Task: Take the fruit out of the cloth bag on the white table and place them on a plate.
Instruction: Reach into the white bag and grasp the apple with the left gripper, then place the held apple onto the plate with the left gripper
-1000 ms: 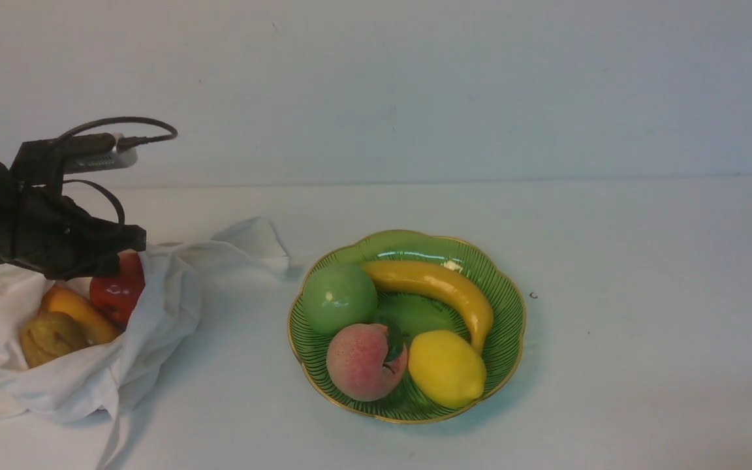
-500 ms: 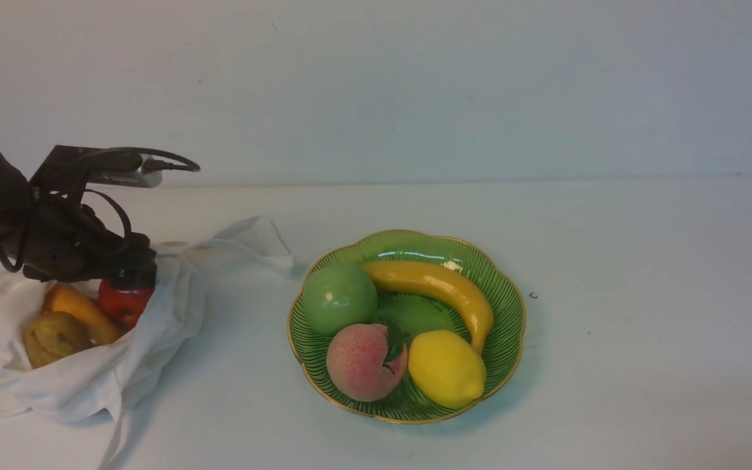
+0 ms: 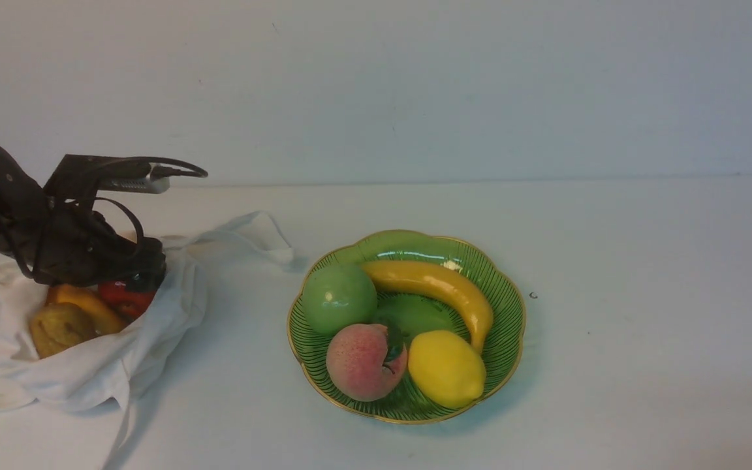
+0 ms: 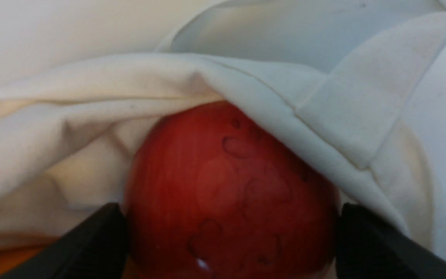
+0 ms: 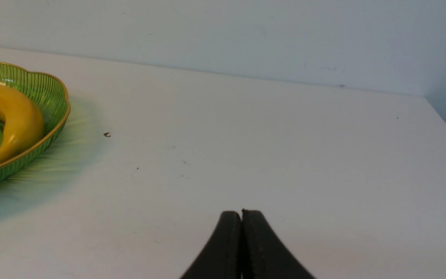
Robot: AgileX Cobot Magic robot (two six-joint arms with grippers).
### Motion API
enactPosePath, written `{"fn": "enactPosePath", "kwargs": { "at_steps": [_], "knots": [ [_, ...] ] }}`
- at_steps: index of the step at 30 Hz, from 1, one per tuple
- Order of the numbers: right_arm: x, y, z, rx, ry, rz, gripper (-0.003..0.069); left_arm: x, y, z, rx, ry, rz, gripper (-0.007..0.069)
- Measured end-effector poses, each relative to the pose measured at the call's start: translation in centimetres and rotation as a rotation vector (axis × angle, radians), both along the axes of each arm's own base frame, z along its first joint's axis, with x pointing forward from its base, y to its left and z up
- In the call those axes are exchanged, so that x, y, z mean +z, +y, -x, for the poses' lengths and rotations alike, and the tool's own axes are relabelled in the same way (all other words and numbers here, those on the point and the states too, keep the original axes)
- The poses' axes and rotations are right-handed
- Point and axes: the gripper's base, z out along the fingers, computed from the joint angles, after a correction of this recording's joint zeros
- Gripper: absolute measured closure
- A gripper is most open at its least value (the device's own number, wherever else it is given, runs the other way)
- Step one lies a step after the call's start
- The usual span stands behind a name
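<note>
Cloth bag (image 3: 154, 339) on the white table (image 3: 585, 326), left; red apple (image 4: 230, 186) inside, partly hidden — left gripper (image 4: 230, 240) jaws apart astride it, grip unclear. Right gripper (image 5: 241, 213) — jaws together, cropped by the frame.

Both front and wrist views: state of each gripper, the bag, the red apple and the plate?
Left gripper: open, astride the apple; firm grip unclear
Right gripper: shut
Cloth bag: mouth open, wrinkled
Red apple: inside bag
Plate: upright, partly filled
</note>
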Motion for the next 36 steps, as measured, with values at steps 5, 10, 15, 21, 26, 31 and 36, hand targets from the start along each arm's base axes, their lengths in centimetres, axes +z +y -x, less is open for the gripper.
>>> {"fn": "enactPosePath", "kwargs": {
  "at_steps": [5, 10, 15, 21, 26, 31, 36],
  "knots": [
    [0.0, 0.0, 0.0, 0.0, 0.0, 0.0, 0.0671, -0.1, 0.0, -0.2, 0.003, -0.004, 0.001, 0.0018],
    [0.0, 0.0, 0.0, 0.0, 0.0, 0.0, 0.0671, 0.7, -0.1, 0.4, -0.011, 0.007, 0.001, 0.0018],
    [0.0, 0.0, 0.0, 0.0, 0.0, 0.0, 0.0671, 4.3, -0.4, 1.5, -0.037, -0.021, 0.005, 0.0018],
    [0.0, 0.0, 0.0, 0.0, 0.0, 0.0, 0.0671, 8.6, -0.8, 2.0, -0.073, -0.001, 0.036, 0.0018],
    [0.0, 0.0, 0.0, 0.0, 0.0, 0.0, 0.0671, 11.1, -1.2, 2.5, -0.051, 0.068, 0.092, 0.0018],
    [0.0, 0.0, 0.0, 0.0, 0.0, 0.0, 0.0671, 14.1, -3.8, 3.3, -0.1, 0.061, 0.16, 0.0018],
    [0.0, 0.0, 0.0, 0.0, 0.0, 0.0, 0.0671, 14.6, -11.4, 4.6, -0.359, 0.058, 0.186, 0.0018]
  ]
}}
